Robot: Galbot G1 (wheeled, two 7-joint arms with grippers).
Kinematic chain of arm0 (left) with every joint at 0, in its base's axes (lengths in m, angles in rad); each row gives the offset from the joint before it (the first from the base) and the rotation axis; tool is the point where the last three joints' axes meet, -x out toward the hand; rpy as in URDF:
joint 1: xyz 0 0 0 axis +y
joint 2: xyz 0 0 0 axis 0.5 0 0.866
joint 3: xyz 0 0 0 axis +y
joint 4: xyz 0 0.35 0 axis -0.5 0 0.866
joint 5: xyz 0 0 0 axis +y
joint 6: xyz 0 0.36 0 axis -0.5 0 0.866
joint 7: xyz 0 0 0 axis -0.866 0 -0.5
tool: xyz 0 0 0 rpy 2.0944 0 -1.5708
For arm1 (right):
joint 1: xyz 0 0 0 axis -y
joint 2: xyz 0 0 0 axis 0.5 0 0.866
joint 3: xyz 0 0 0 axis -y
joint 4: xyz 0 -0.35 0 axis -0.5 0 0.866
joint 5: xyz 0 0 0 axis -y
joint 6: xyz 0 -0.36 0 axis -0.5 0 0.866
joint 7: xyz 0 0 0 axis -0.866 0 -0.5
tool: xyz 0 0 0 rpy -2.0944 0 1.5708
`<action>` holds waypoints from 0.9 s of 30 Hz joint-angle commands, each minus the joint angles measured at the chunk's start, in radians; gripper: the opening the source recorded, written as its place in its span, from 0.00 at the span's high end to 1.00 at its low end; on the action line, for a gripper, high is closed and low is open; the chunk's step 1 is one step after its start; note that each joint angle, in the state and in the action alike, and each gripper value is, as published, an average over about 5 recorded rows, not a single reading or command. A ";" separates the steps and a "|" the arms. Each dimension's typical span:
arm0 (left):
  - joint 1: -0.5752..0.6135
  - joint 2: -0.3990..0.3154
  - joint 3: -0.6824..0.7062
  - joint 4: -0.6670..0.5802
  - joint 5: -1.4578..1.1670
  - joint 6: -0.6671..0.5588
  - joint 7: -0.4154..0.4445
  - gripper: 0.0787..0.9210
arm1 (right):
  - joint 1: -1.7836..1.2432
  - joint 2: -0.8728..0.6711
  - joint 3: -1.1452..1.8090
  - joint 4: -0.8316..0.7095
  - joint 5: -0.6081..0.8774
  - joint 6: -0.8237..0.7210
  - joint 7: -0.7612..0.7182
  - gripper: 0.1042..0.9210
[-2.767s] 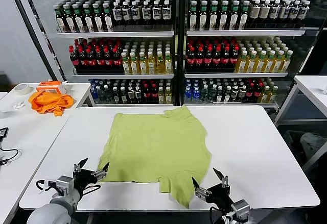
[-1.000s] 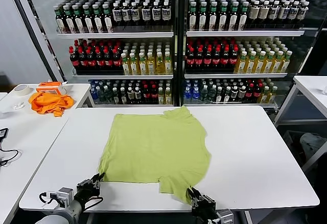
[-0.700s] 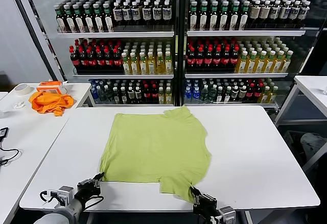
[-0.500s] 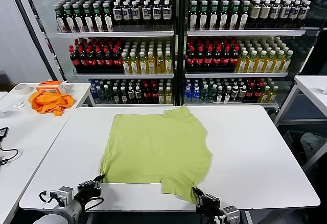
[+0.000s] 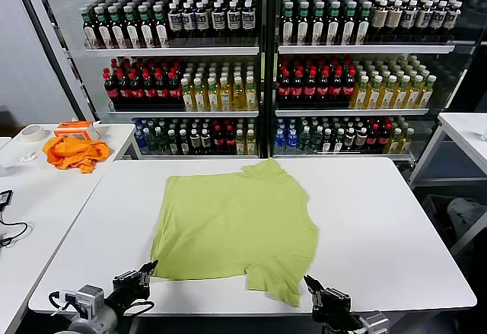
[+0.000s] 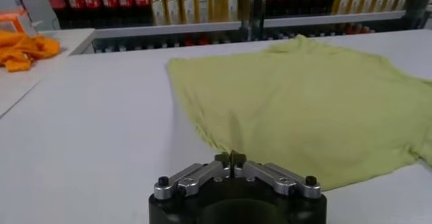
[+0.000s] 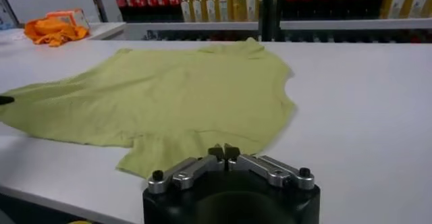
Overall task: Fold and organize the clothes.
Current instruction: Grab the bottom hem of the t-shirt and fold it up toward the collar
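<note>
Lying flat mid-surface [image 5: 396, 220], shirt [image 5: 236, 224] looks light, limp, wrinkle-prone; pinch near hem corners. Left gripper [image 5: 141, 279], right gripper [image 5: 323, 300] closed at near edge; whether pinching cloth, unclear.

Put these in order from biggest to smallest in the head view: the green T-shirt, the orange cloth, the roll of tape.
1. Lime-green T-shirt, biggest by far.
2. Orange cloth.
3. Roll of tape, smallest.
The cloth and the tape lie farther from the camera, so they may look smaller than they are.
</note>
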 commanded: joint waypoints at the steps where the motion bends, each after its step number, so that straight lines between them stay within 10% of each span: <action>1: 0.066 0.003 -0.020 -0.048 -0.004 -0.006 -0.003 1.00 | -0.093 -0.022 0.046 0.063 -0.009 -0.004 -0.003 1.00; 27: -0.012 0.001 -0.011 0.046 0.001 -0.041 0.006 1.00 | 0.272 0.096 -0.207 -0.262 -0.080 -0.021 -0.002 0.20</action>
